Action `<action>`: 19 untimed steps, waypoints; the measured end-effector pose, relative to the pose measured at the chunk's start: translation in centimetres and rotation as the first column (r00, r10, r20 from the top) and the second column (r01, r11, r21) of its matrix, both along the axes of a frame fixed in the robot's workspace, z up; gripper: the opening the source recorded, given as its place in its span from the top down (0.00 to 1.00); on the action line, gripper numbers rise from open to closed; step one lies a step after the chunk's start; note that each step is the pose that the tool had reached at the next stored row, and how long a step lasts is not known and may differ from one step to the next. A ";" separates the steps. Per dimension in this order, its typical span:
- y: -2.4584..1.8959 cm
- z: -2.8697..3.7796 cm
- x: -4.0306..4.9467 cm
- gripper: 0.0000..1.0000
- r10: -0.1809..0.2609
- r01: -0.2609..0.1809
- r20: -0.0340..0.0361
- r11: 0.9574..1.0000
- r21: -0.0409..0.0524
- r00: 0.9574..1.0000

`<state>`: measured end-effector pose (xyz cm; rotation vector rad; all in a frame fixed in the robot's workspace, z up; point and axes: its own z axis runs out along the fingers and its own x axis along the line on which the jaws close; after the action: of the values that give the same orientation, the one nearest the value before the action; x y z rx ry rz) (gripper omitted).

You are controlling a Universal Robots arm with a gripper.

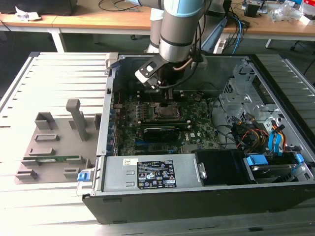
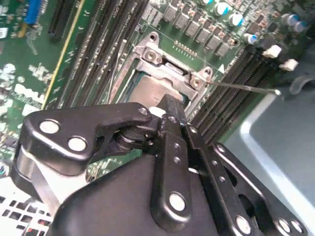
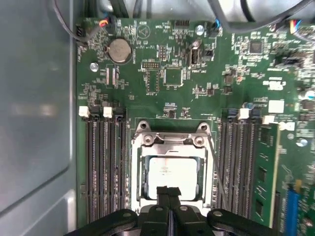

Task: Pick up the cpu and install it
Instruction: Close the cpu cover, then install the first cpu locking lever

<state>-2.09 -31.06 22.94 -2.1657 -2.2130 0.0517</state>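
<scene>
Silver cpu point(image 3: 172, 171) in socket point(image 3: 170, 140) w/ gripper point(image 3: 169, 190) closed over it.

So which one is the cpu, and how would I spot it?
Look inside the open computer case at the green motherboard. Between two banks of long black memory slots sits a metal-framed socket. The cpu is the flat square inside it, pale silver and plain, unlike the long thin black slots beside it.

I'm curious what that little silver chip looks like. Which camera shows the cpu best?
The first wrist view: the cpu faces the camera squarely in its socket frame, nearly whole. In the second wrist view the gripper hides part of it. In the exterior view it is too small to tell.
</scene>
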 end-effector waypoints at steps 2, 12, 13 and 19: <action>0.00 1.25 0.01 0.89 0.003 -0.003 0.000 1.000 0.005 1.000; 0.00 3.77 0.01 0.89 0.031 -0.031 0.000 0.999 0.008 1.000; 0.00 3.77 0.01 0.89 0.049 -0.049 0.000 0.999 0.008 0.999; 0.00 3.77 0.01 0.89 0.115 -0.115 0.000 0.993 0.008 0.993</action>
<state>-2.08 -31.06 26.70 -2.0326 -2.3312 0.0474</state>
